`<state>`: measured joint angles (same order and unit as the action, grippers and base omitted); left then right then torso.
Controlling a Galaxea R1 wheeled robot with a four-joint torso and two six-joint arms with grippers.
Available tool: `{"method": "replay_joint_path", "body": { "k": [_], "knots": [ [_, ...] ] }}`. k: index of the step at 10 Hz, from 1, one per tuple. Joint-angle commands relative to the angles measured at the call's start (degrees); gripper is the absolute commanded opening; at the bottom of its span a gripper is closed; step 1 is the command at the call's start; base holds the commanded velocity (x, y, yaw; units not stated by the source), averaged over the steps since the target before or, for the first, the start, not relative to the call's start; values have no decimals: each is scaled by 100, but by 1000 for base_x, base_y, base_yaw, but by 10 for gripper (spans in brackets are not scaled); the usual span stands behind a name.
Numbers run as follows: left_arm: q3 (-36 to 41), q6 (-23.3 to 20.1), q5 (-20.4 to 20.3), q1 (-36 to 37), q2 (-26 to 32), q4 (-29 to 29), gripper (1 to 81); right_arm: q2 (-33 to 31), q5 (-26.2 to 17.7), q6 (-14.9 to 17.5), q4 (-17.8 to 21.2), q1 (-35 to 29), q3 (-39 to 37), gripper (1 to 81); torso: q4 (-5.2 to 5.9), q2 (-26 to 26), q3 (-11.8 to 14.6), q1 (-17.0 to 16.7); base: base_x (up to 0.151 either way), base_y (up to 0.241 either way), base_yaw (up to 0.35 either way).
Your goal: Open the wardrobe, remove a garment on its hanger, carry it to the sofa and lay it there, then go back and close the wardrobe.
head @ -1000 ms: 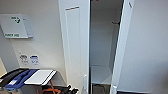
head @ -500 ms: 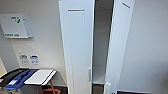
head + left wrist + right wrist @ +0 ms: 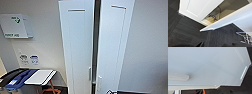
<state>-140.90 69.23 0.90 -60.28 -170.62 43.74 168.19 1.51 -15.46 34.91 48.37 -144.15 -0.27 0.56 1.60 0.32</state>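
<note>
The wardrobe (image 3: 77,45) stands tall and white straight ahead. Its left door (image 3: 75,50) and right door (image 3: 112,45) are almost together, with a narrow dark gap (image 3: 95,37) between them. Two small white handles (image 3: 89,73) sit on the inner edges at mid-height. In the left wrist view the lower edges of both doors (image 3: 228,21) hang above the dark carpet (image 3: 184,32), and a woven basket (image 3: 210,19) shows inside through the gap. The right wrist view looks closely at a white door panel (image 3: 211,65) with a handle (image 3: 178,77). The garment, hanger and sofa are hidden.
A white wall box (image 3: 15,26) with green print hangs at the left. Below it stand bins with black, blue and white lids and something orange (image 3: 53,90). A white wire rack (image 3: 244,37) stands on the carpet by the right door. A bare wall (image 3: 150,50) lies to the right.
The wardrobe doors have swung towards each other. The wide opening with the interior showing has narrowed to a thin dark slit.
</note>
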Motion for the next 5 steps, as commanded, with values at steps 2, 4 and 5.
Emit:
{"method": "replay_joint_path", "body": {
  "k": [2, 4, 5],
  "knots": [
    [185, -15, 32, 171, -78, 1055, 811, 67, -178, 25, -719, -369, 46, 811, 0, 0, 0, 0, 0, 0, 0],
    [159, -24, 94, -119, -122, 1740, 811, 41, -178, 25, -1483, 167, -84, 811, 0, 0, 0, 0, 0, 0, 0],
    [141, -24, 94, -269, -78, 1954, 811, 50, -178, 25, -1900, 414, -208, 811, 0, 0, 0, 0, 0, 0, 0]
  ]
}}
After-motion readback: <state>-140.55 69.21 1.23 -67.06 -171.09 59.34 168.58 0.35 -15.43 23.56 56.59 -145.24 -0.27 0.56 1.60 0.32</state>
